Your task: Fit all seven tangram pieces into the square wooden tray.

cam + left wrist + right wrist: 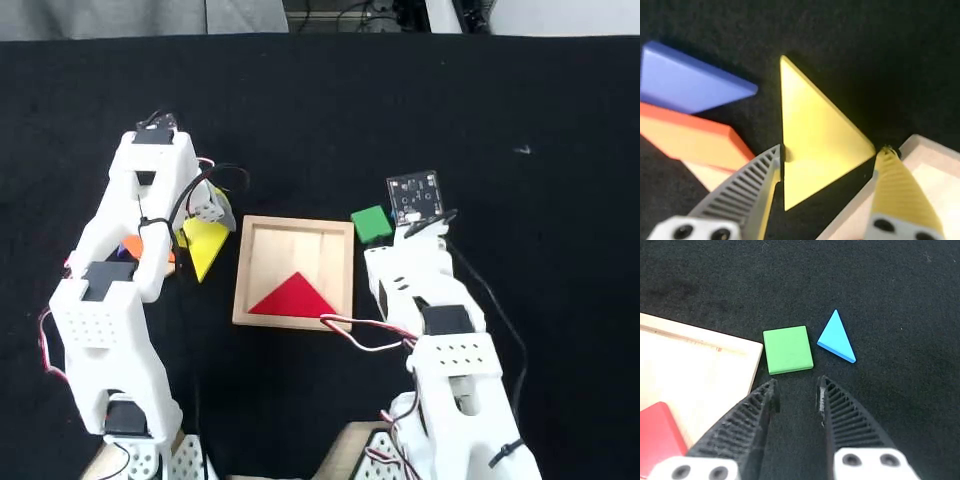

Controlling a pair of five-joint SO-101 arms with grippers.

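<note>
The square wooden tray (pixel 241 270) is lying on the black cloth-covered surface (pixel 470 100), between the two arms. Inside it, a large red triangle (pixel 295 297) is resting flat with its long edge along the tray side nearest the arm bases, and the rest of the tray floor is showing bare wood.

The left claw (pixel 832 150) is hanging low over a large yellow triangle (pixel 813 138) that is lying on the surface just outside the tray's left rim. Its jaws are standing spread wide, straddling the piece. One fingertip (pixel 776 156) is sitting against the triangle's straight edge, and the other is sitting right at the opposite corner, beside the tray's corner (pixel 927 147). Whether both are pressing on the piece is not clear. Past the yellow triangle, away from the tray, a dark blue triangular piece (pixel 685 82) and an orange piece (pixel 690 137) are lying side by side, very close together. In the high view the orange piece is peeking out from under the left arm.

The right claw (pixel 796 390) is hovering near the tray's far right corner with its jaws parted a little and nothing between them. Just ahead of its fingertips (pixel 769 392), a green square piece (pixel 788 349) is lying on the surface, just beside the tray's rim (pixel 705 335) but outside it. A small light blue triangle (pixel 836 337) is lying next to the green square on the side away from the tray, with a narrow gap between them.
</note>
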